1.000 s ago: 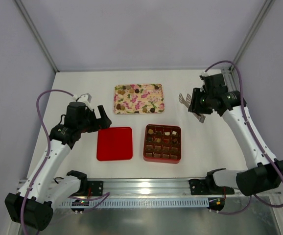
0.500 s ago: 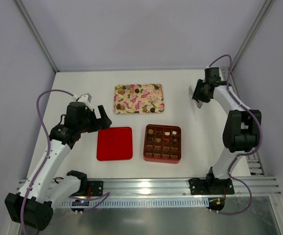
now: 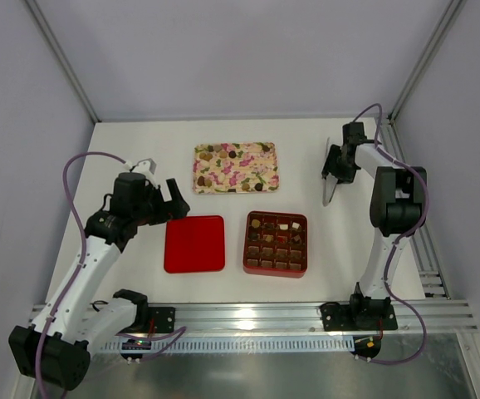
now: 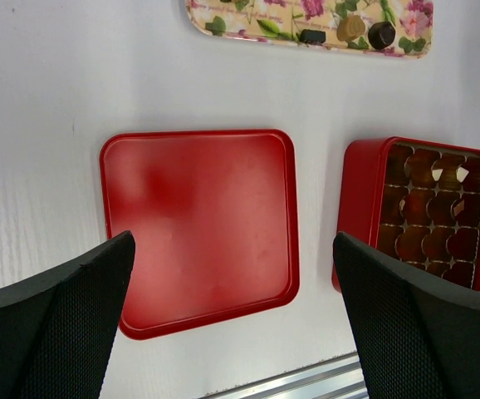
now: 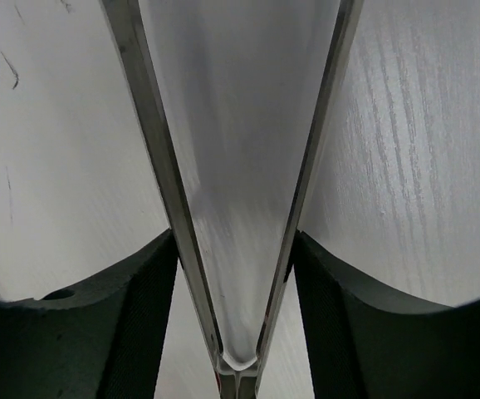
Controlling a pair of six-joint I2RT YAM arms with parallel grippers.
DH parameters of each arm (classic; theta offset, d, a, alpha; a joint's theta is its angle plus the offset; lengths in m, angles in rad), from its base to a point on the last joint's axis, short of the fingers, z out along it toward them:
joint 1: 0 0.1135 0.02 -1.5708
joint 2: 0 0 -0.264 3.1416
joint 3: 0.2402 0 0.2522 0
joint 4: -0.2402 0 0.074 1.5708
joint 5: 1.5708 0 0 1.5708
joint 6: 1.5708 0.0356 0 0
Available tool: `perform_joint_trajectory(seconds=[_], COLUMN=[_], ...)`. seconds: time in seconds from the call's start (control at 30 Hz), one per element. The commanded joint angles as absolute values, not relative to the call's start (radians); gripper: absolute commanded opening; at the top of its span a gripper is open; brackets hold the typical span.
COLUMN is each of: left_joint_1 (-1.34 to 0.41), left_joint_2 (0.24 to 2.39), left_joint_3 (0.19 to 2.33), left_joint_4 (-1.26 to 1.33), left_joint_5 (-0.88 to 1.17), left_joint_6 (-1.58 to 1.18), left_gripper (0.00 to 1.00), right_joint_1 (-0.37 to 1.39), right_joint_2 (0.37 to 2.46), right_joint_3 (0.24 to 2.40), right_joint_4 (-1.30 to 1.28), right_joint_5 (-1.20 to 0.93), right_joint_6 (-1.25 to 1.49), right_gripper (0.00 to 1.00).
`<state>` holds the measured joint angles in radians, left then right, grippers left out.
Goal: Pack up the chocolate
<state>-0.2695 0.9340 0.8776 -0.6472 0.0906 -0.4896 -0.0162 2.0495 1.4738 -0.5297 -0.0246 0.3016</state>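
Left jaws spread wide, right jaws pinching tongs (image 5: 159,150) well away from the chocolate (image 4: 381,35) on the tray (image 4: 248,21) and in the box (image 4: 360,208), so we reckon a slack pinch could drop them.

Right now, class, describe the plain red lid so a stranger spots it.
On the table, between the floral tray and the near edge, two red squares lie side by side. The lid is the left one: flat and bare, while the red box holds chocolates.

Chocolate (image 3: 270,224) in box (image 3: 247,246); lid (image 3: 194,243) left.
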Motion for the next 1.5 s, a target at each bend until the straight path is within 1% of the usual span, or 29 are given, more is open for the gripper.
perform_joint_trajectory(seconds=[0.0, 0.03, 0.13, 0.2, 0.23, 0.33, 0.47, 0.63, 0.73, 0.77, 0.83, 0.87, 0.9, 0.93, 0.97, 1.07, 1.13, 1.27, 1.3, 1.33, 1.47], left_joint_1=[-0.264, -0.264, -0.264, -0.264, -0.264, -0.264, -0.264, -0.264, -0.265, -0.264, -0.262, -0.262, -0.262, -0.262, -0.261, -0.255, -0.249, -0.212, -0.2, -0.189, -0.186], left_joint_2=[0.937, 0.94, 0.95, 0.963, 0.972, 0.989, 1.023, 1.095, 1.158, 1.172, 1.228, 1.255, 1.275, 1.319, 1.337, 1.397, 1.423, 1.502, 1.511, 1.534, 1.569], left_joint_3=[0.897, 0.896, 0.896, 0.896, 0.896, 0.896, 0.899, 0.916, 0.93, 0.928, 0.933, 0.937, 0.942, 0.949, 0.956, 0.966, 0.974, 0.982, 0.98, 0.979, 0.976], left_joint_4=[-0.626, -0.626, -0.626, -0.627, -0.627, -0.63, -0.641, -0.686, -0.727, -0.739, -0.75, -0.764, -0.768, -0.773, -0.782, -0.781, -0.781, -0.787, -0.784, -0.779, -0.764], left_joint_5=[0.095, 0.094, 0.091, 0.086, 0.081, 0.063, 0.029, -0.067, -0.127, -0.141, -0.176, -0.179, -0.192, -0.201, -0.207, -0.193, -0.199, -0.186, -0.183, -0.181, -0.149], left_joint_6=[-0.491, -0.491, -0.491, -0.491, -0.492, -0.494, -0.494, -0.48, -0.48, -0.482, -0.489, -0.488, -0.488, -0.488, -0.488, -0.486, -0.483, -0.46, -0.46, -0.454, -0.439], left_gripper=[1.0, 1.0, 1.0, 1.0, 1.0, 1.0, 1.0, 1.0, 0.95, 0.91, 0.86, 0.79, 0.77, 0.74, 0.67, 0.59, 0.58, 0.52, 0.52, 0.49, 0.47], right_joint_1=[-0.017, -0.017, -0.017, -0.017, -0.017, -0.017, -0.018, -0.009, 0.0, 0.0, 0.063, 0.086, 0.106, 0.162, 0.187, 0.291, 0.342, 0.4, 0.409, 0.437, 0.501], right_joint_2=[2.055, 2.06, 2.057, 2.046, 2.024, 1.981, 1.89, 1.659, 1.569, 1.543, 1.471, 1.454, 1.444, 1.427, 1.422, 1.404, 1.407, 1.413, 1.411, 1.413, 1.425], right_joint_3=[1.514, 1.514, 1.506, 1.497, 1.491, 1.468, 1.442, 1.316, 1.272, 1.255, 1.192, 1.169, 1.167, 1.161, 1.157, 1.144, 1.138, 1.134, 1.131, 1.135, 1.161], right_joint_4=[-0.554, -0.56, -0.575, -0.581, -0.584, -0.586, -0.589, -0.529, -0.531, -0.523, -0.482, -0.474, -0.479, -0.476, -0.474, -0.454, -0.423, -0.397, -0.384, -0.379, -0.379], right_joint_5=[-0.025, -0.025, -0.011, -0.005, 0.032, 0.055, 0.071, 0.014, -0.052, -0.067, -0.099, -0.101, -0.101, -0.101, -0.1, -0.094, -0.123, -0.153, -0.158, -0.16, -0.149], right_joint_6=[0.304, 0.308, 0.311, 0.311, 0.316, 0.321, 0.334, 0.361, 0.351, 0.351, 0.356, 0.359, 0.36, 0.36, 0.364, 0.376, 0.38, 0.387, 0.39, 0.391, 0.382], right_gripper=[0.6, 0.61, 0.73, 0.75, 0.79, 0.86, 0.88, 0.88, 0.88, 0.88, 0.88, 0.88, 0.88, 0.88, 0.88, 0.87, 0.87, 0.87, 0.87, 0.87, 0.87])
